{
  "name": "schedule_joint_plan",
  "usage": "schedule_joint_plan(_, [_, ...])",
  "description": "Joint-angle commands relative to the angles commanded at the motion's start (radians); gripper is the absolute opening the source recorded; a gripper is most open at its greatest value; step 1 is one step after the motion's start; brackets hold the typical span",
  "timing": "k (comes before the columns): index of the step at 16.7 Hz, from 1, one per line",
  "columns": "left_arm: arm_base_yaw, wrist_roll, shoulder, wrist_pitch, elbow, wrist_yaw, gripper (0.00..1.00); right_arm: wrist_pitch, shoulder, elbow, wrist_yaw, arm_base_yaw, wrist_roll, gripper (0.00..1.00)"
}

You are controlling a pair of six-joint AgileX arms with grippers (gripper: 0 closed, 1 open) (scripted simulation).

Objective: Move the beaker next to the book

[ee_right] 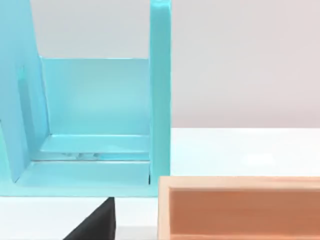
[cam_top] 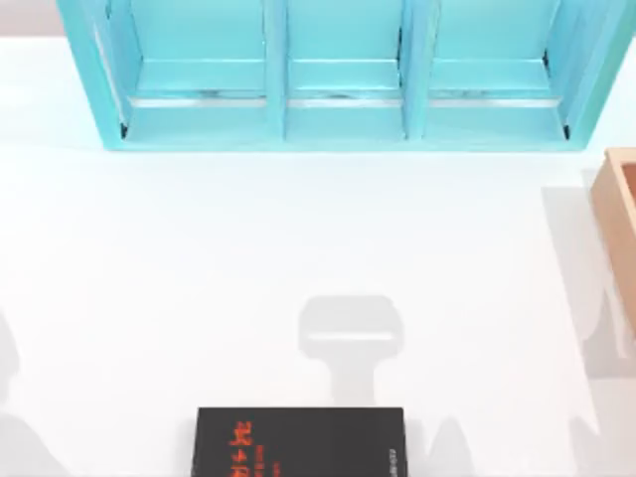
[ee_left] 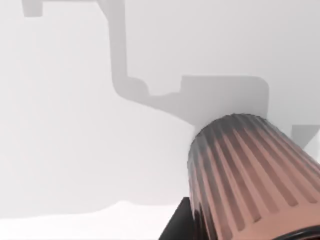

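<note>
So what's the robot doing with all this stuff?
It is meant to put a beaker beside the flat black book with red-orange lettering, which lies at the near edge of the white table. In the left wrist view a ribbed brownish cup-shaped thing sits very close to the camera, above a dark corner. A turquoise three-bay shelf stands at the back, a tan wooden box at the right.

The book [cam_top: 300, 441] cover's red-orange lettering is not legible.

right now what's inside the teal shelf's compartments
In the top view the teal shelf has three compartments, each showing bare floor and back wall. Their upper parts run past the picture's top edge, unseen.
</note>
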Motion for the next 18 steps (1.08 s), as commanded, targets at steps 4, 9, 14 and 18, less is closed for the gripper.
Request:
schedule_joint_plan(4, [0.0, 0.0, 0.0, 0.0, 0.0, 0.0, 0.0, 0.0, 0.0, 0.0, 0.0, 0.0, 0.0, 1.0])
schedule_joint_plan(9, [0.0, 0.004, -0.013, -0.038, 0.029, 0.0, 0.0, 0.0, 0.0, 0.0, 0.0, 0.0, 0.0, 1.0])
schedule_joint_plan(14, [-0.002, 0.003, -0.042, -0.133, 0.089, 0.0, 0.0, 0.0, 0.0, 0.0, 0.0, 0.0, 0.0, 1.0])
schedule_joint_plan(18, [-0.003, -0.001, -0.065, -0.193, 0.13, 0.0, 0.0, 0.0, 0.0, 0.0, 0.0, 0.0, 0.0, 1.0])
